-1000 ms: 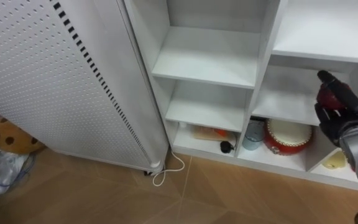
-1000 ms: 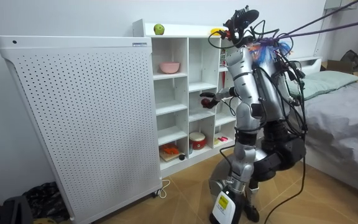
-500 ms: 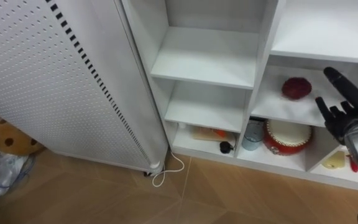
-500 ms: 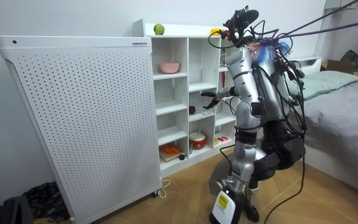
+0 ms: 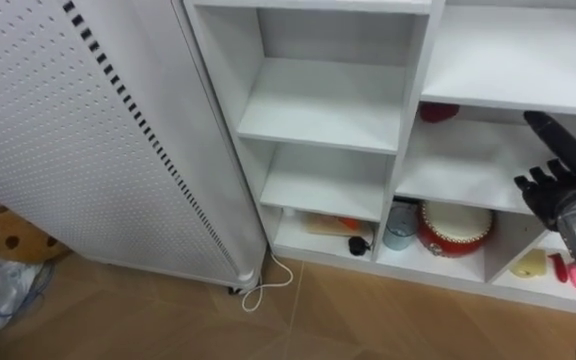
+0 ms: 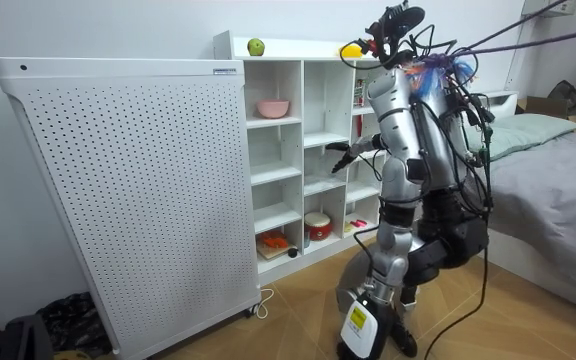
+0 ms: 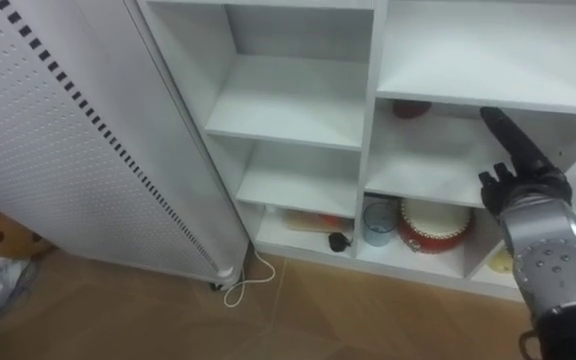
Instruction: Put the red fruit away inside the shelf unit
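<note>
A dark red fruit lies at the back of a middle shelf in the middle column of the white closet; the shelf above half hides it. My right hand hovers open at the front of that compartment, its fingers straight and holding nothing. In the room view I stand facing the closet with this hand stretched toward the shelves. On the closet's top lie a green apple and a yellow fruit.
A tall white perforated panel stands against the closet's left side. The bottom shelves hold a red round drum, a pale cup, an orange packet and a yellow item. A pink bowl sits higher up. A bed is behind me.
A second ago my right hand held the red fruit at the shelf. It let go, the fruit stayed on the shelf, and the hand drew back open. The view shifted upward.
</note>
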You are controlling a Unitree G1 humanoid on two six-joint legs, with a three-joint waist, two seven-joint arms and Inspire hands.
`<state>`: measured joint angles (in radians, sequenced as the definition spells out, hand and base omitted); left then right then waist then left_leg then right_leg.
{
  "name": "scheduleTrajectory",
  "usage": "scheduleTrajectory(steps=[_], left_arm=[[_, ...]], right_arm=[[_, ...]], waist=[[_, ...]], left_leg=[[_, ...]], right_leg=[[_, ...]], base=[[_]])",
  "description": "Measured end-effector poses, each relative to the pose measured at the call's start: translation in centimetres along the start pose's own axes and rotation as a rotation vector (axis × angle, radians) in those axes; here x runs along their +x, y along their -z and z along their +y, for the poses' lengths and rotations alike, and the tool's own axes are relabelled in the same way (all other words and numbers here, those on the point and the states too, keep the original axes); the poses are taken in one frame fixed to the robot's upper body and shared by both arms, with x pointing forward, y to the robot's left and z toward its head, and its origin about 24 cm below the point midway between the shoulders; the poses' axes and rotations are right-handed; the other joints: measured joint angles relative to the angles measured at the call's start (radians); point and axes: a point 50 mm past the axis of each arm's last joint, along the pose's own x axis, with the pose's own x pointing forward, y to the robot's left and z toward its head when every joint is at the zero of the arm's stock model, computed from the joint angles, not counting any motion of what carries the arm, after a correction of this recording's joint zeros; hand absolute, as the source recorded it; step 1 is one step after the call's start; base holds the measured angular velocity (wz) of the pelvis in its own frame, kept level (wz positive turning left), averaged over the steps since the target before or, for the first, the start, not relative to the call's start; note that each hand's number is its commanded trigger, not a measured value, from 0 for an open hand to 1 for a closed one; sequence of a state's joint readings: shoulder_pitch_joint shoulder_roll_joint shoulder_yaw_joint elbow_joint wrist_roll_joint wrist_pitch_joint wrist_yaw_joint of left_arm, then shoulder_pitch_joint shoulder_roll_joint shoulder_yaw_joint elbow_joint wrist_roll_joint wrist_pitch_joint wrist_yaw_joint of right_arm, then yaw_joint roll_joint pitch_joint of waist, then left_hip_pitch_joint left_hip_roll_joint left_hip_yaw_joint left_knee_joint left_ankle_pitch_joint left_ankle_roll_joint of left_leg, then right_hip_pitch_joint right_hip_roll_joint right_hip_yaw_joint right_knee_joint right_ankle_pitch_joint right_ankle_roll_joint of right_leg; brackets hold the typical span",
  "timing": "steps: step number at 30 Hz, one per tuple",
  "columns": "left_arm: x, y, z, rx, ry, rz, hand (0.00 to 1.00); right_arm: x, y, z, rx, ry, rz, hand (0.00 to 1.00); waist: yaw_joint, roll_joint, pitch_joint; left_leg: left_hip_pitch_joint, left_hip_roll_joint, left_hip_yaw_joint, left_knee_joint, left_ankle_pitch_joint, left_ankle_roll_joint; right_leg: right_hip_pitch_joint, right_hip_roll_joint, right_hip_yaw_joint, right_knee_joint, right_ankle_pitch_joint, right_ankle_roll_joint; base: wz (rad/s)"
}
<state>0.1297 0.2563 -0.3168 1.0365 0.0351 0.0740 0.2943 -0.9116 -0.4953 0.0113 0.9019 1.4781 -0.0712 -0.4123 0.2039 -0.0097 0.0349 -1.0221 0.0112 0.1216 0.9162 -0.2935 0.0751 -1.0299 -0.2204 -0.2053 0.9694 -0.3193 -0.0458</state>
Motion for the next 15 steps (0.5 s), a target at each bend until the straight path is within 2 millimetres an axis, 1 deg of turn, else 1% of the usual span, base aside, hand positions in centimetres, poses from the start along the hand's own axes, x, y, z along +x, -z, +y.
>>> scheduleTrajectory(steps=[1, 2, 3, 4, 7, 9, 10, 11, 12, 13, 15], left_arm=[[0.0, 0.0, 0.0, 0.001, 0.0, 0.001, 0.0], [0.0, 0.1, 0.0, 0.0, 0.002, 0.001, 0.0], [0.0, 0.1, 0.0, 0.001, 0.007, 0.001, 0.0], [0.0, 0.1, 0.0, 0.001, 0.012, 0.001, 0.0], [0.1, 0.3, 0.2, 0.009, 0.044, 0.009, 0.0], [0.0, 0.8, 0.1, 0.016, 0.076, 0.027, 0.0], [0.0, 0.9, 0.0, 0.018, 0.082, 0.032, 0.0], [0.0, 1.1, 0.0, 0.019, 0.092, 0.04, 0.0], [0.0, 1.4, 0.1, 0.016, 0.101, 0.052, 0.0], [0.0, 1.5, 0.1, 0.01, 0.105, 0.058, 0.0], [0.1, 1.8, 0.4, -0.005, 0.103, 0.069, 0.0]], right_arm=[[0.1, 0.1, -0.2, -0.004, -0.001, 0.001, 0.0], [0.2, 0.2, -0.9, -0.01, 0.006, 0.004, 0.0], [0.4, 0.3, -1.9, -0.014, 0.019, 0.008, 0.0], [0.4, 0.3, -2.5, -0.015, 0.026, 0.012, 0.0], [0.5, 0.9, -4.9, -0.029, 0.031, 0.038, 0.0], [0.4, 1.3, -8.4, -0.043, 0.074, 0.06, 0.0], [0.3, 1.4, -9.4, -0.049, 0.087, 0.067, 0.0], [0.1, 1.6, -11.0, -0.061, 0.109, 0.079, 0.0], [-0.3, 1.8, -12.9, -0.087, 0.129, 0.094, 0.0], [-0.5, 1.9, -13.7, -0.105, 0.139, 0.102, 0.0], [-1.5, 2.2, -17.1, -0.202, 0.177, 0.138, 0.0]], waist=[[0.002, 0.0, 0.0003], [0.006, -0.001, 0.0017], [0.02, -0.001, 0.002], [0.027, -0.002, 0.0027], [0.035, -0.005, 0.0068], [0.047, -0.009, 0.0103], [0.049, -0.011, 0.0116], [0.053, -0.012, 0.0146], [0.053, -0.013, 0.0158], [0.054, -0.013, 0.0159], [0.049, -0.01, 0.0178]], left_leg=[[0.005, 0.0, 0.0, -0.002, 0.0, 0.0], [0.022, 0.002, 0.0, -0.014, 0.0, 0.0], [0.043, 0.007, 0.0, -0.027, 0.0, 0.0], [0.055, 0.01, 0.0, -0.034, 0.0, 0.0], [0.112, 0.012, -0.001, -0.072, 0.001, -0.001], [0.178, 0.01, -0.002, -0.111, 0.001, -0.001], [0.195, 0.009, -0.002, -0.123, 0.002, -0.002], [0.224, 0.009, -0.003, -0.146, 0.003, -0.003], [0.254, 0.009, -0.004, -0.166, 0.004, -0.003], [0.267, 0.009, -0.006, -0.173, 0.004, -0.003], [0.328, 0.007, -0.011, -0.208, 0.004, -0.003]], right_leg=[[0.005, 0.004, 0.001, -0.004, 0.001, 0.001], [0.024, 0.012, 0.001, -0.019, 0.004, 0.006], [0.047, 0.016, -0.002, -0.04, 0.008, 0.008], [0.059, 0.019, -0.002, -0.051, 0.009, 0.008], [0.121, 0.029, -0.009, -0.098, 0.019, 0.011], [0.188, 0.031, -0.018, -0.14, 0.027, 0.017], [0.205, 0.033, -0.018, -0.153, 0.027, 0.018], [0.236, 0.038, -0.021, -0.179, 0.031, 0.023], [0.269, 0.041, -0.027, -0.203, 0.039, 0.026], [0.284, 0.042, -0.03, -0.213, 0.04, 0.027], [0.355, 0.052, -0.045, -0.257, 0.043, 0.031]], base=[[-0.06], [-0.11], [-0.15], [-0.14], [-0.04], [0.0], [-0.04], [0.0], [0.0], [0.0], [0.06]])
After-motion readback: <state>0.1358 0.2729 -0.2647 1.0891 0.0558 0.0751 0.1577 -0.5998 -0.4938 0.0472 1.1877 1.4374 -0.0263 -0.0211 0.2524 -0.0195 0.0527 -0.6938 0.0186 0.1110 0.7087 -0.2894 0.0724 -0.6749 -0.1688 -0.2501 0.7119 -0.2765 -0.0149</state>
